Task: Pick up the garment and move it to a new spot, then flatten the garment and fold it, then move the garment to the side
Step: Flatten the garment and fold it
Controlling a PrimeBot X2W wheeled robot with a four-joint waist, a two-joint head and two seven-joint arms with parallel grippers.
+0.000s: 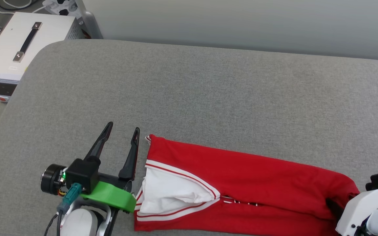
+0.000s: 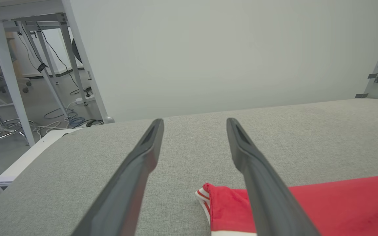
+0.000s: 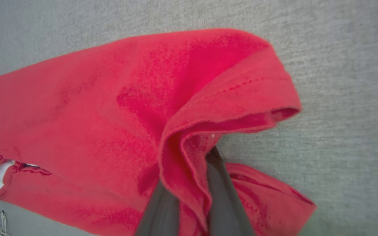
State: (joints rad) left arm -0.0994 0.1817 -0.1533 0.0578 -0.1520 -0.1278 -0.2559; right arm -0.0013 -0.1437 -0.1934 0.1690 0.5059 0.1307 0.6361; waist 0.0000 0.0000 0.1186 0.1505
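Red garment (image 1: 241, 183) lies along the table's (image 1: 208, 98) front edge, right gripper (image 3: 195, 196) pinching its hem. Left gripper (image 1: 123, 127) gapes wide beside it.

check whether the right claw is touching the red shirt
Touching. The right wrist view shows it plainly: the right claw has a raised fold of the shirt clamped between its jaws, with red fabric wrapping both sides.

Grey cloth tabletop (image 1: 208, 91), white handled box (image 1: 2, 62), pale wall (image 1: 241, 23)
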